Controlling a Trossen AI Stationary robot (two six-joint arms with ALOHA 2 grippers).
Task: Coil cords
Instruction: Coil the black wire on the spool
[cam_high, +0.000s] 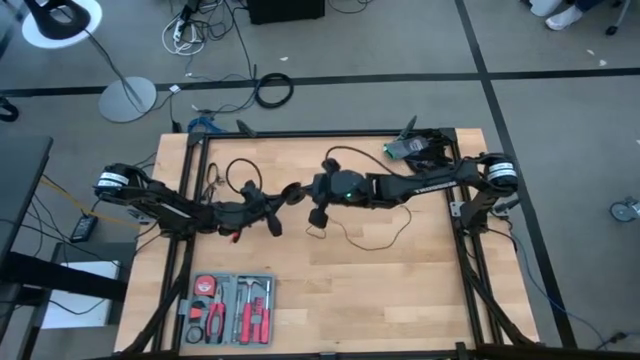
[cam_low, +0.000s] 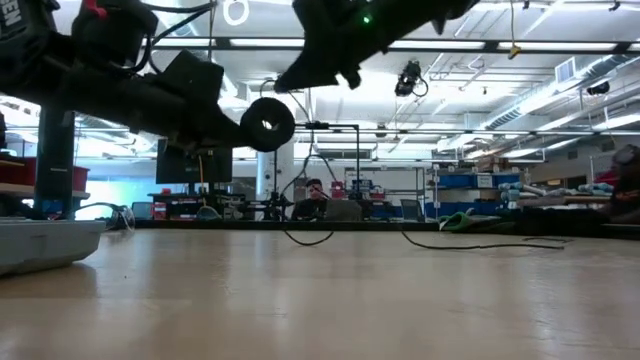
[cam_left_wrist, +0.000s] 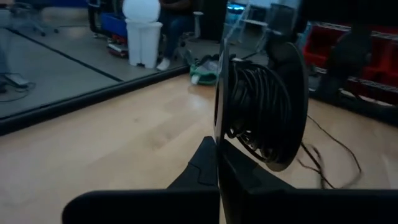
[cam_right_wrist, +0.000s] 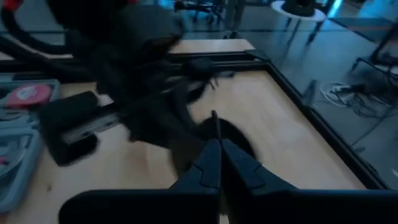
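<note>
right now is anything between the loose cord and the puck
Nothing visible does. The cord lies on the bare table. The left gripper holds the puck up mid-table, with the shut right gripper close beside it.

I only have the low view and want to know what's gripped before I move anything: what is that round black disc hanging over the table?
Observer: It's a reel with black cord wound on it. The left gripper has its jaws shut on the reel's rim.
Operator: And the right arm?
Observer: The right gripper is shut too, apparently pinching a thin strand of the cord, right beside the reel.
Operator: How much cord is loose?
Observer: From above, one slack length curves across the wooden table, to the right of both grippers.
</note>
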